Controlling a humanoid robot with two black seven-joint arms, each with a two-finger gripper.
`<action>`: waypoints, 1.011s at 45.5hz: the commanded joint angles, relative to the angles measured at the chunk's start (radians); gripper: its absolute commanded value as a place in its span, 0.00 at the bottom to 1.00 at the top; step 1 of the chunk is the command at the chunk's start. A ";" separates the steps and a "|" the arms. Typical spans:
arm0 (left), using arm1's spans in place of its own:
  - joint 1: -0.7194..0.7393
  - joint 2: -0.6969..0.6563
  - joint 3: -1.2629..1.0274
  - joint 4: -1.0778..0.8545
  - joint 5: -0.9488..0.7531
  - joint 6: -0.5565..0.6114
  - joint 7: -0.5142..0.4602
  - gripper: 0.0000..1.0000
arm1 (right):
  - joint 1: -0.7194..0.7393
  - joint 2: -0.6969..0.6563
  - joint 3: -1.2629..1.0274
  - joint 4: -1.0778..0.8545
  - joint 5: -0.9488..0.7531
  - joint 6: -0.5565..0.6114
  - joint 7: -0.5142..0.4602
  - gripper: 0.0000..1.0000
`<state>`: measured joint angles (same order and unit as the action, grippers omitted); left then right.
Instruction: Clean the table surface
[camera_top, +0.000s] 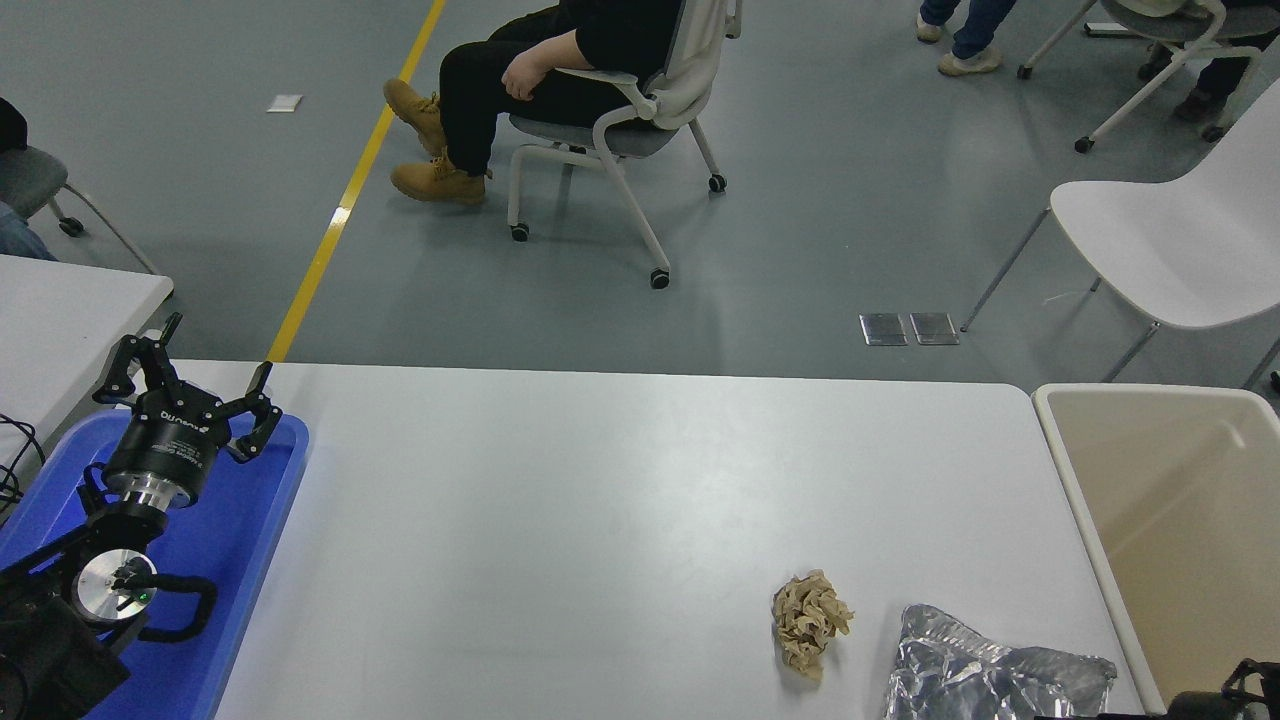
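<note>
While the left arm is sitting parked at the lower left, its left gripper (190, 375) is hanging over the far end of a blue tray (250, 545) with its fingers (258, 385) spread wide apart and nothing between them. The tray is lying on the near left part of the table surface (600, 480), which is stretching across the middle of the view from the tray to a beige bin (1180, 520) standing just beside its right edge.

Two pieces of litter are resting on the table surface near its front right corner: a crumpled brown paper wad (808, 622) and, just to its right with a narrow strip of white showing between them, a crinkled silver foil bag (985, 675) that is running off the bottom edge of the view. The paper wad isn't being touched by anything, but the foil bag is being touched by the right gripper.

Only a small black piece of the right gripper (1235, 690) is peeking in at the bottom right corner, in front of the bin (too little is showing to tell whether its fingers are apart or together). It is sitting at the near edge of the foil bag.

Beyond the table, a person (520, 70) is sitting in a wheeled chair (620, 130) on the grey floor, and a white chair (1170, 240) is standing at the far right.
</note>
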<state>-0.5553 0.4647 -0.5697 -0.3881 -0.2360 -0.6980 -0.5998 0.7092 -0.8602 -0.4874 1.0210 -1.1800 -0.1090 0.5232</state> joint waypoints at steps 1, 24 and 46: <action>0.000 0.000 -0.001 0.000 0.000 0.000 0.000 1.00 | -0.007 0.020 -0.008 -0.021 0.000 -0.005 0.020 0.00; 0.000 0.000 0.001 0.000 0.001 0.000 0.000 1.00 | -0.005 0.020 0.012 -0.041 0.000 -0.008 0.072 0.00; 0.000 0.000 -0.001 0.000 0.000 0.000 0.000 1.00 | 0.237 -0.082 0.032 -0.016 0.083 -0.001 0.204 0.00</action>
<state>-0.5553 0.4648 -0.5697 -0.3881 -0.2356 -0.6980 -0.5998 0.8314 -0.8979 -0.4618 0.9889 -1.1324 -0.1155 0.6733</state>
